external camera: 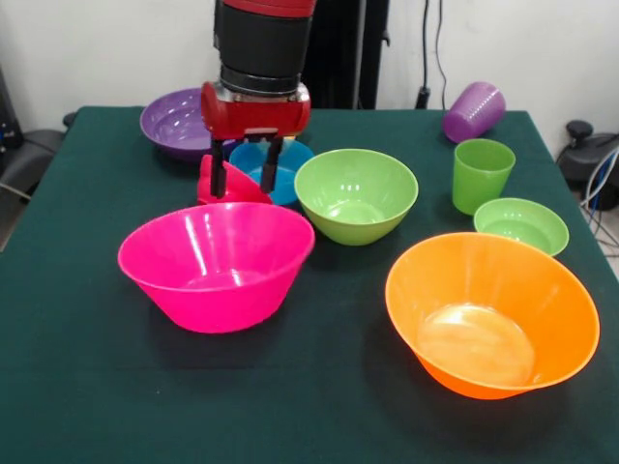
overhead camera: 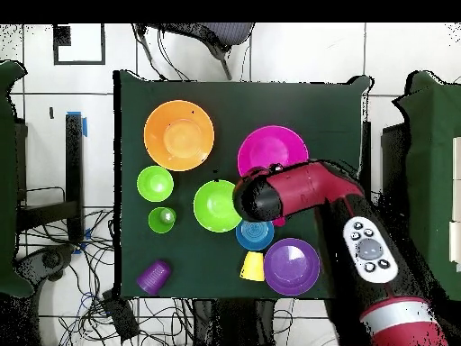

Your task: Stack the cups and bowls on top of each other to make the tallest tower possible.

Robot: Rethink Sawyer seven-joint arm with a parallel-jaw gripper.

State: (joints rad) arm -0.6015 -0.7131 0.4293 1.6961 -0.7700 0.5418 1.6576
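My gripper (external camera: 246, 180) hangs open over the small red bowl (external camera: 237, 187), which lies tilted behind the large pink bowl (external camera: 218, 266). One finger (external camera: 219, 180) is in front of the red bowl, the other over the small blue bowl (external camera: 280, 166). The medium green bowl (external camera: 356, 193) stands empty; no bowls are nested. The large orange bowl (external camera: 491, 314), small light green bowl (external camera: 522, 224), green cup (external camera: 481, 174) and medium purple bowl (external camera: 174, 121) stand apart. The purple cup (external camera: 474, 111) lies on its side. The yellow cup (overhead camera: 253, 266) shows only in the overhead view.
The table (external camera: 77, 387) is covered in dark green cloth. In the overhead view my arm (overhead camera: 306, 194) reaches over the pink bowl (overhead camera: 279, 144) and hides the gripper and the red bowl. Cables lie on the floor beside the table.
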